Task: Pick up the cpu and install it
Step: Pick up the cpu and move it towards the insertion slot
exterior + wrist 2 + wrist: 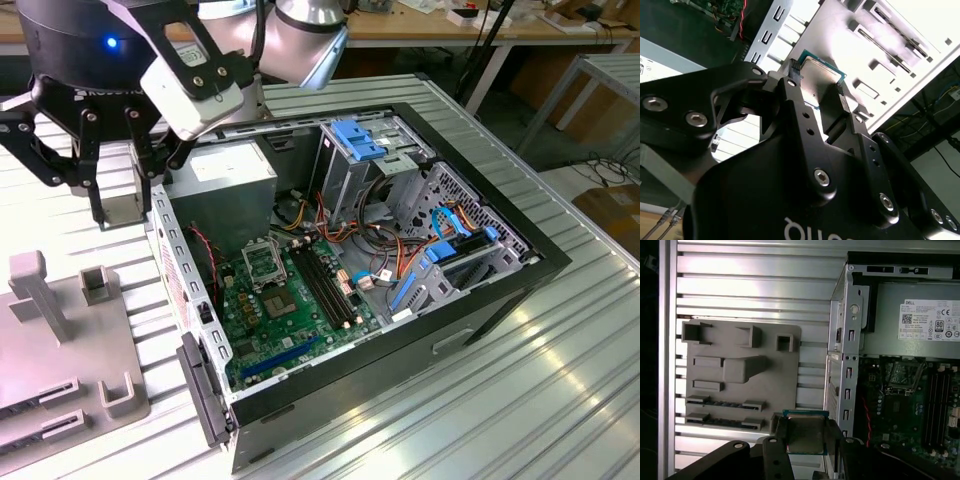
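my black two-finger gripper (122, 203) hangs in the upper left of the exterior view, over the ribbed metal table (500, 400) just outside the open black computer case (450, 330). in both wrist views its fingers pinch the small flat square silver-topped cpu (805, 434) by two opposite edges.

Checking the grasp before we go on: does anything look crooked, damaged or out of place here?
Nothing stands out. The cpu sits straight in the end effector, gripped on two opposite edges, outside the open case. The socket on the motherboard looks empty.
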`<act>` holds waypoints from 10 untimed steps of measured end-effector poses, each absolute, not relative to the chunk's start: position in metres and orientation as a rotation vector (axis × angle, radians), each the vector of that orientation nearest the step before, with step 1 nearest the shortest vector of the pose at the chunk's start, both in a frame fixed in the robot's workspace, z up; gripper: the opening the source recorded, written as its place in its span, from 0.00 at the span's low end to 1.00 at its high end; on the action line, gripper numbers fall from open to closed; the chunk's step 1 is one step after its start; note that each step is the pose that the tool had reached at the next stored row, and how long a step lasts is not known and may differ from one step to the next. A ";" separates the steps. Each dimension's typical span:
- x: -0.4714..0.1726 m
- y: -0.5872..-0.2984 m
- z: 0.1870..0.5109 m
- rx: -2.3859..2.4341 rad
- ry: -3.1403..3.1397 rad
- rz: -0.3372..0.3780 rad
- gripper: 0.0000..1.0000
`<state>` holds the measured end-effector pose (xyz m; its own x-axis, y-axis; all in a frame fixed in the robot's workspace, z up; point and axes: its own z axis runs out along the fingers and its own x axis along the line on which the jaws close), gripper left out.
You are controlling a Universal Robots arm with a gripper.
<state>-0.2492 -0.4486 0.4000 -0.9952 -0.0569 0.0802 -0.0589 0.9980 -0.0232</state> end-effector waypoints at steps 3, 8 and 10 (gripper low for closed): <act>-0.244 -0.449 0.400 0.089 -3.060 0.039 0.41; -0.236 -0.449 0.400 0.089 -3.061 0.039 0.41; -0.234 -0.449 0.400 0.089 -3.061 0.039 0.41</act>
